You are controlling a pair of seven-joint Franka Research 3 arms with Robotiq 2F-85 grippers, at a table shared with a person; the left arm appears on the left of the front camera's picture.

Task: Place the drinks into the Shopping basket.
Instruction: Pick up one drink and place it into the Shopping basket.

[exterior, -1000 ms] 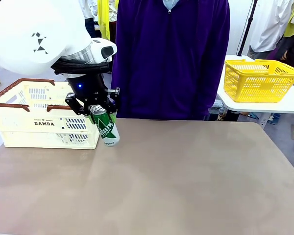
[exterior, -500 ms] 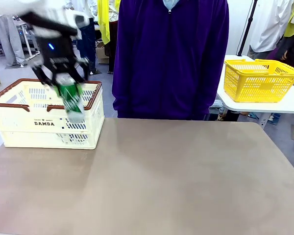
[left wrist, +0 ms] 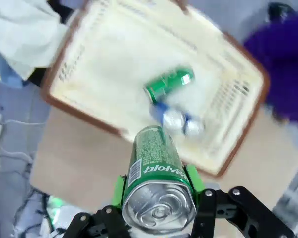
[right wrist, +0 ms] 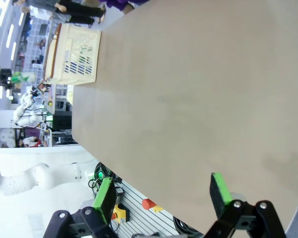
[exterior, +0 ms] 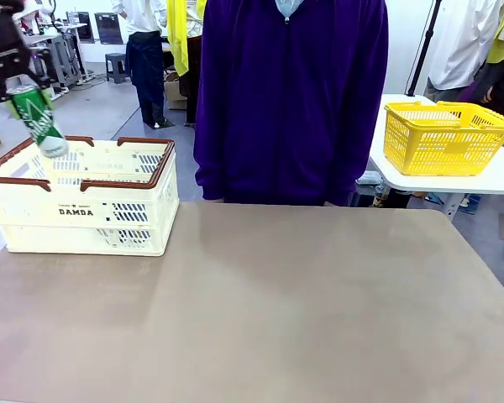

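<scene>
The left gripper, clamped on a green can, hangs above the Shopping basket; the right gripper stands apart over the worktop.

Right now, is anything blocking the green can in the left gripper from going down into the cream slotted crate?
Nothing visible. The left gripper holds the green can above the cream slotted crate; another green can and a blue can lie inside.
</scene>
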